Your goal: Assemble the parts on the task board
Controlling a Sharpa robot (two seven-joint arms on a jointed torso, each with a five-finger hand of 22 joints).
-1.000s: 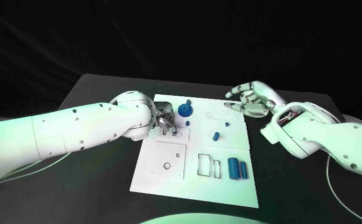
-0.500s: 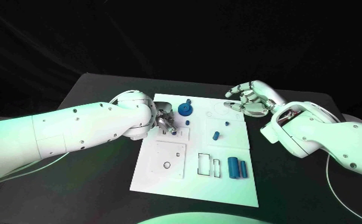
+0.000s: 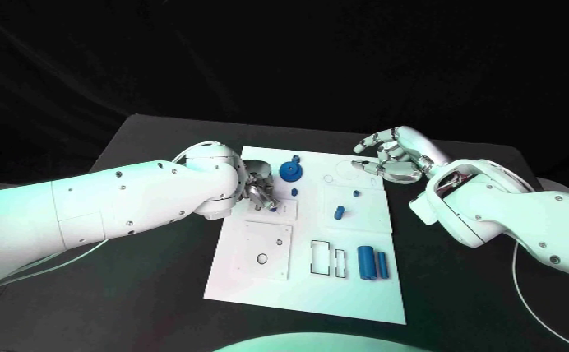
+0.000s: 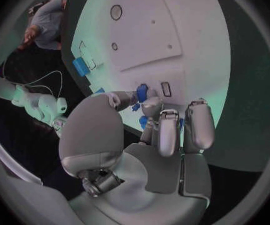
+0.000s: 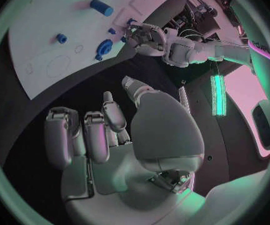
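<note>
The white task board [image 3: 303, 282] lies in the middle of the black table. My left hand [image 3: 259, 190] hovers over its left part; in the left wrist view its thumb and a finger [image 4: 152, 106] pinch a small blue part [image 4: 142, 91] above the board [image 4: 191, 40], beside a small slot [image 4: 166, 88]. A blue gear [image 3: 292, 173] stands just beyond that hand. Small blue pieces [image 3: 340, 212] sit mid-board, and two blue cylinders [image 3: 367, 263] lie near the front. My right hand [image 3: 389, 157] hovers over the far right corner, fingers loosely apart, holding nothing.
A raised square plate with a round hole [image 3: 269, 247] takes up the board's front left, with rectangular slots [image 3: 321, 259] beside it. Black tabletop [image 3: 142, 286] surrounds the board on all sides. In the right wrist view the gear [image 5: 104, 47] and my left hand [image 5: 149, 39] appear across the board.
</note>
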